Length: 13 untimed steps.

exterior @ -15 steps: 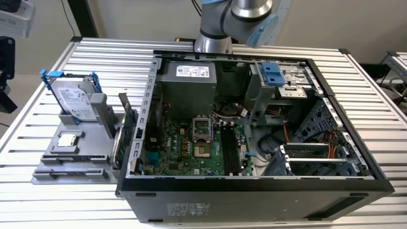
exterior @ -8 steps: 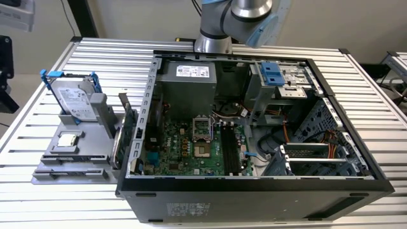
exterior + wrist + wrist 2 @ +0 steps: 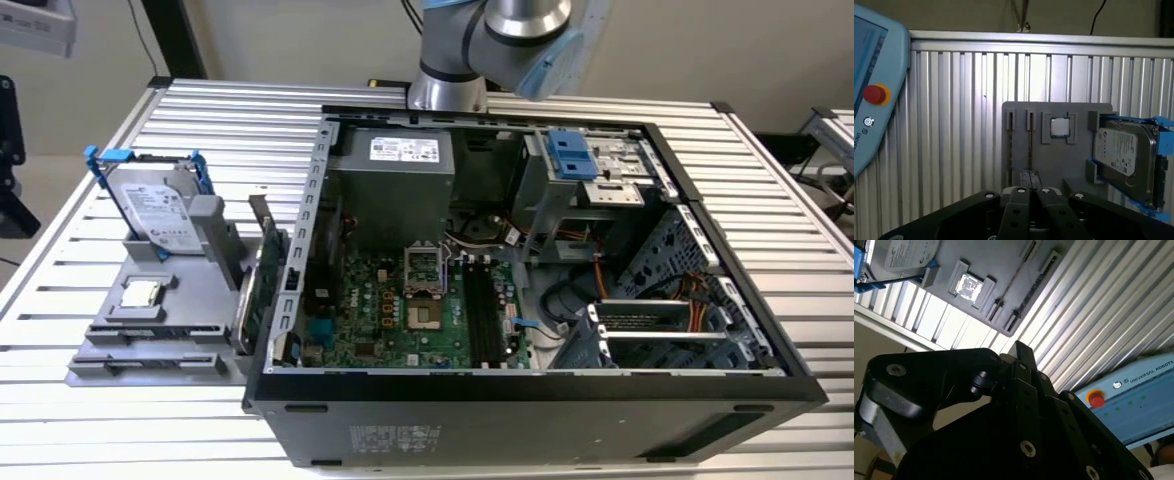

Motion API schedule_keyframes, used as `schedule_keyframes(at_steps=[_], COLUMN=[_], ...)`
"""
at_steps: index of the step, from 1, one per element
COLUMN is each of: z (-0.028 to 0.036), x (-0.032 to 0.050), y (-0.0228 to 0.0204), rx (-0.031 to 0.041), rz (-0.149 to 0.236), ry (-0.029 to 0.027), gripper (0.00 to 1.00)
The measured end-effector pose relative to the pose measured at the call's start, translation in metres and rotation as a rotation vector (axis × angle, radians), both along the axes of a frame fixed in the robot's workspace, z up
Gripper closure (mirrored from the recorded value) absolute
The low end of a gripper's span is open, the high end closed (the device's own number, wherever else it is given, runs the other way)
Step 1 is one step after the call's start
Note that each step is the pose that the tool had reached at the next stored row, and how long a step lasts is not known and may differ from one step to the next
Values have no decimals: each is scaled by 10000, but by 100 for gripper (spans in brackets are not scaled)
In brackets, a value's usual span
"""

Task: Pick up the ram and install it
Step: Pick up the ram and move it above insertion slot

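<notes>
And there the arm [image 3: 491, 40] stood at the far edge of the slatted table [image 3: 781, 230], behind the open computer case [image 3: 534, 420]; the gripper [image 3: 1029, 176] hung clear of the grey holder [image 3: 1054, 160], its black fingers [image 3: 1026, 178] pressed together and gripping nothing; in the second wrist view the gripper [image 3: 1021, 351] told the same story, its tip closed to a single point.

The ram [image 3: 1030, 147], as far as I could make out, was the thin dark line standing on edge in the holder's narrow slot just beside the processor chip [image 3: 1059, 127]; a second slot [image 3: 1010, 147] ran parallel on its other side, and what sat in that one I could not tell.

In the exterior view the holder lay just beside the case, at the exterior view's left; the hard drive [image 3: 158, 210] stood upright in its blue bracket at the far end, the chip sat in the middle, the two slots lay at the near end; a green card [image 3: 271, 260] with a metal bracket stood upright between holder and case.

Inside the case the motherboard [image 3: 374, 320] lay flat, its long black sockets [image 3: 483, 315] open to view; a light blue pendant [image 3: 889, 75] with a red button [image 3: 875, 94] showed close by the arm.
</notes>
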State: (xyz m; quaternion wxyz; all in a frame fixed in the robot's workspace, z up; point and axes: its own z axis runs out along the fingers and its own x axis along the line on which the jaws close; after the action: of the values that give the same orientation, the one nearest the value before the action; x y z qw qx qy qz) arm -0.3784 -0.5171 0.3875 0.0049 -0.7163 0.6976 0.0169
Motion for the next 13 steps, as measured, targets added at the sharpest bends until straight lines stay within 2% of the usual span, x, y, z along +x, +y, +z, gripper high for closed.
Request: schedule_keyframes(at_steps=[7, 11, 13], z=[-8, -12, -15], x=[38, 137, 150], y=[0, 0, 0], rx=[-1, -1, 2], rz=[939, 1074, 1074], ry=[1, 14, 37], gripper=[100, 100, 100])
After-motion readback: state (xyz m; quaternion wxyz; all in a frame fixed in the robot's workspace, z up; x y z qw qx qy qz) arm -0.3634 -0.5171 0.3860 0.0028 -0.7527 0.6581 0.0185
